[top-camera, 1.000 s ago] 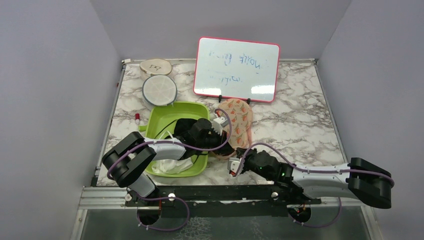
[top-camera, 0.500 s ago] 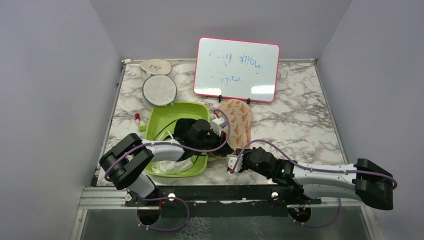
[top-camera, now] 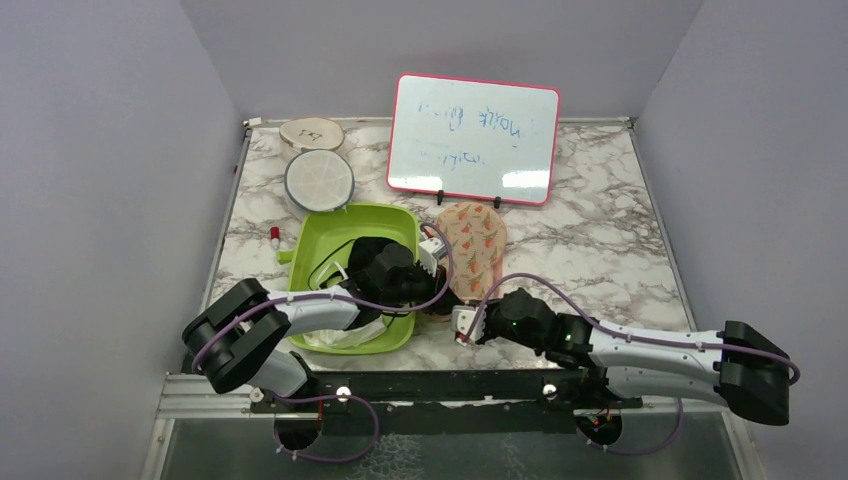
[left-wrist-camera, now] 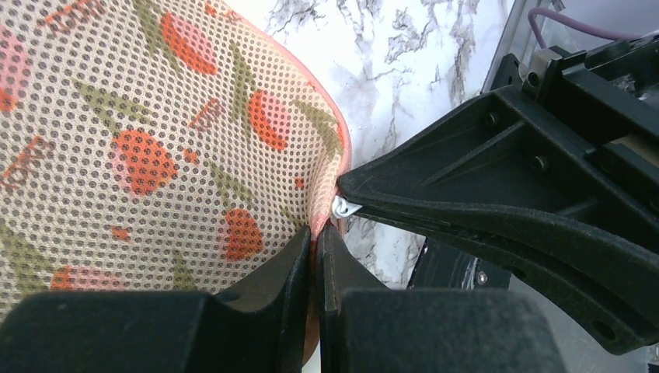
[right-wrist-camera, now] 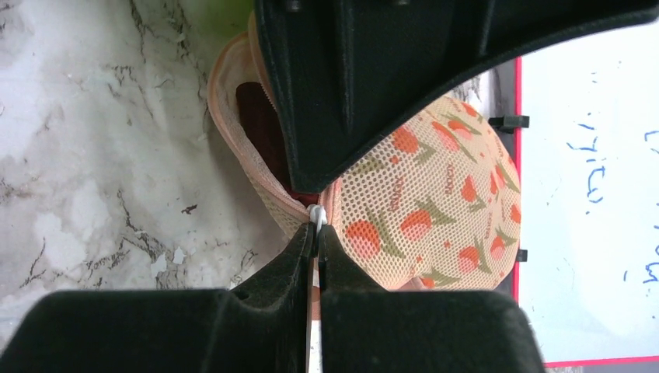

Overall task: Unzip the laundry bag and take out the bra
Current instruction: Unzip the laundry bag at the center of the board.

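"Right wrist view showed it best," I said. "My right end effector (right-wrist-camera: 317, 233) was pressed together on the small silver zipper pull (right-wrist-camera: 315, 211), at the near end of the laundry bag (right-wrist-camera: 420, 194). My left end effector (left-wrist-camera: 315, 233) was pinching the bag's peach rim just beside that pull."

"And where was the bag lying?"

"On the marble desk (top-camera: 600, 250), just beside the green tub (top-camera: 318, 228) and in front of the whiteboard (top-camera: 473, 135). The zip gaped open near my fingers, and a dark maroon strip showed inside. I took that for the bra (right-wrist-camera: 255, 116), not yet out."

"So how would you have done the step well?"

"I judged the pull should follow the curve of the seam rather than lift away from it, with the left holding the rim taut against it. The mesh looked soft, so slack could bunch at the slider and jam it. The pull was tiny, too, so a hurried tug might have slipped off."
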### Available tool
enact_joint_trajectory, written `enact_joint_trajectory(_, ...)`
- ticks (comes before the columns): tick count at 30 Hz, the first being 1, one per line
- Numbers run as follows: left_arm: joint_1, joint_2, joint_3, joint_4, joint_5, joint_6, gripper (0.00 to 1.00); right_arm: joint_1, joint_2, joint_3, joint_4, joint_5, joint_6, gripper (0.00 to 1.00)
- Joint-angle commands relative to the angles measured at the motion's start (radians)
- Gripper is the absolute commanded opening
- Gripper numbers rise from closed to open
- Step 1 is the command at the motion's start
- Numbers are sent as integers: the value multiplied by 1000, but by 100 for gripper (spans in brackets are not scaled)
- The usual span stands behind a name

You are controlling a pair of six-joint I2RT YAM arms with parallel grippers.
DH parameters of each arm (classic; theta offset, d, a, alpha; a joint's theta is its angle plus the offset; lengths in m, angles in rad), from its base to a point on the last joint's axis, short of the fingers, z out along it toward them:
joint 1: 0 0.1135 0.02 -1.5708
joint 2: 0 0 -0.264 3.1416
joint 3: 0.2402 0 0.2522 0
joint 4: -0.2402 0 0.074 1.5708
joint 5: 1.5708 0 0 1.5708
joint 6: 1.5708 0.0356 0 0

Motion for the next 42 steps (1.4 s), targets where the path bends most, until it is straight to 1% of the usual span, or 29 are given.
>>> enact_joint_trajectory(1, 5, -43, -3, 19, -37, 13, 0, -17, -43, -25, -7, -35, 49, 1)
enact_joint_trajectory(5, 4, -6, 2, 40, -3, -7, 0, -17, -36, -17, -2, -78, 52, 3)
enact_joint_trajectory(9, 4, 1, 4, 46, 6, -9, 0, -17, -11, -8, -8, -60, 55, 3)
enact_joint_trajectory(10, 3, 0, 4, 47, 8, -9, 0, -17, -10, -7, -9, -56, 54, 4)
enact_joint_trajectory(12, 2, 0, 4, 49, 10, -9, 0, -17, -12, -7, -8, -55, 51, 9)
enact_joint_trajectory(15, 2, 0, 3, 55, 6, -9, 0, -17, -17, -6, -15, -53, 51, 11)
enact_joint_trajectory(18, 2, 7, 6, 59, 8, -10, 0, -18, -22, -5, -18, -55, 50, 15)
enact_joint_trajectory(28, 2, 15, 9, 64, 8, -11, 0, -17, -23, 8, -37, -60, 64, 17)
enact_joint_trajectory(34, 2, 23, 17, 64, 11, -12, 0, -17, -12, 13, -45, -71, 58, 20)
enact_joint_trajectory(37, 2, 27, 20, 65, 13, -12, 0, -17, 0, 13, -25, -49, 68, 18)
enact_joint_trajectory(42, 3, 28, 18, 66, 14, -13, 0, -17, 1, 11, -17, -22, 90, 2)
